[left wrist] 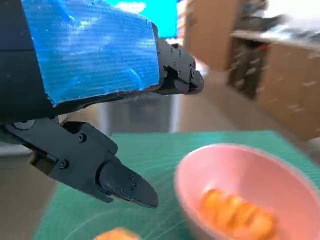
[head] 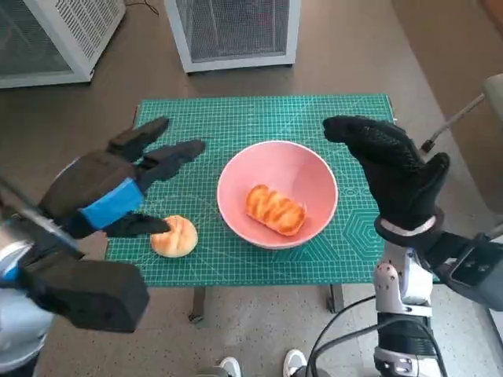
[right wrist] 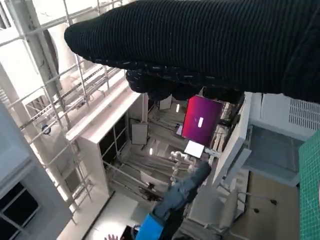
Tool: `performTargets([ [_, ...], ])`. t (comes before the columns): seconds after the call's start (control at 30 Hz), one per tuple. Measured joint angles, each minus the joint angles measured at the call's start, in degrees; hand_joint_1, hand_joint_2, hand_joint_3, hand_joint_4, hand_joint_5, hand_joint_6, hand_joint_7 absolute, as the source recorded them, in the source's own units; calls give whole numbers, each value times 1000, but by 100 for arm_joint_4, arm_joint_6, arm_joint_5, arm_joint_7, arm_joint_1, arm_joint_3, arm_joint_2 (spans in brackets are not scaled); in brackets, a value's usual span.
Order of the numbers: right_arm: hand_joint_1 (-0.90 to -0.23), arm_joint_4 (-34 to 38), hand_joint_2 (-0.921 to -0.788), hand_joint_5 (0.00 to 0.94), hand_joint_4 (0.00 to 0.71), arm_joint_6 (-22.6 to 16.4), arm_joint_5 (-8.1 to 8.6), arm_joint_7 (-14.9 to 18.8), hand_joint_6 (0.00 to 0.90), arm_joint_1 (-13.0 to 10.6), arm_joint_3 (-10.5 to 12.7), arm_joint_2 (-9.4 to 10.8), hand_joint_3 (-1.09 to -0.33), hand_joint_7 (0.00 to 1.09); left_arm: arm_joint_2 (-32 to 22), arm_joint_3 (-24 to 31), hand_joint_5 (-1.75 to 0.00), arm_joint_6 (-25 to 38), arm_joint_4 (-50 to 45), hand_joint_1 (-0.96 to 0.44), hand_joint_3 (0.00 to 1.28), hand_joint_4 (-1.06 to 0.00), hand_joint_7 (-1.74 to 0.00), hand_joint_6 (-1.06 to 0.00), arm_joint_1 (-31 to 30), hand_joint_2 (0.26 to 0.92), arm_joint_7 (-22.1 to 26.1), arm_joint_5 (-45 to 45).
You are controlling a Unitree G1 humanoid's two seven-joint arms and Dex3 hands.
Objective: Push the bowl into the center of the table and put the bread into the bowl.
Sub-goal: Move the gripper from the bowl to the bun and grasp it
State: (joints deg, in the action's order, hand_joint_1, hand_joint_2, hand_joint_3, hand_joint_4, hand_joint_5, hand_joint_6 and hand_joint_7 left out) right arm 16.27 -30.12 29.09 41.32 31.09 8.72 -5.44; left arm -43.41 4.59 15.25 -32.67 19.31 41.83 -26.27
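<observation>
While both hands hang raised above it, a green cutting mat (head: 259, 118) covers the small table, spreading out beneath and between the two arms. Beyond the fingertips of both hands, on the brown floor past the table's far edge, stand two white mesh-sided cabinets (head: 236, 31).

Between the hands, nearer the right one, a pink bowl (head: 277, 161) sits on the mat about midway across the table. Just beside its rim, the right hand (head: 393, 169) in its black knitted glove hovers over the mat with its fingers spread and nothing in its grasp; the right wrist view shows the glove only as a dark band against a ceiling and shelving.

Across the bowl, the left hand (head: 118, 184), black with blue tape over its back, is likewise released, fingers (left wrist: 122, 182) apart and holding nothing, as the left wrist view confirms.

Inside the bowl lies a glazed, golden twisted bread (head: 275, 210), resting on the bowl's floor, well apart from either hand. Under the left hand's lower fingers, outside the bowl on the mat, sits a round bun (head: 174, 236); the fingers do not touch it.
</observation>
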Motion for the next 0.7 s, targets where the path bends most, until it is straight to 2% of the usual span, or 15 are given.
performTargets([
  [0.2,-541,22,-921,0,359,19,-1,-1,43,4,-19,30,-523,755,-123,188,-4,136,-83,-175,0,-122,-44,-291,-482,724,98,86],
  [0.33,-542,21,-921,0,358,59,0,-1,40,4,-31,43,-525,763,-135,272,-1,248,-137,60,15,-118,-30,-289,-730,753,169,246],
  [0.43,-543,21,-921,0,358,86,2,-1,38,5,-37,44,-525,768,-138,286,0,344,-157,166,27,-113,-22,-286,-860,778,215,357],
  [0.7,-550,11,-921,0,356,169,4,0,30,6,-47,44,-528,778,-137,210,0,550,-157,140,15,-109,-10,-278,-1000,761,195,397],
])
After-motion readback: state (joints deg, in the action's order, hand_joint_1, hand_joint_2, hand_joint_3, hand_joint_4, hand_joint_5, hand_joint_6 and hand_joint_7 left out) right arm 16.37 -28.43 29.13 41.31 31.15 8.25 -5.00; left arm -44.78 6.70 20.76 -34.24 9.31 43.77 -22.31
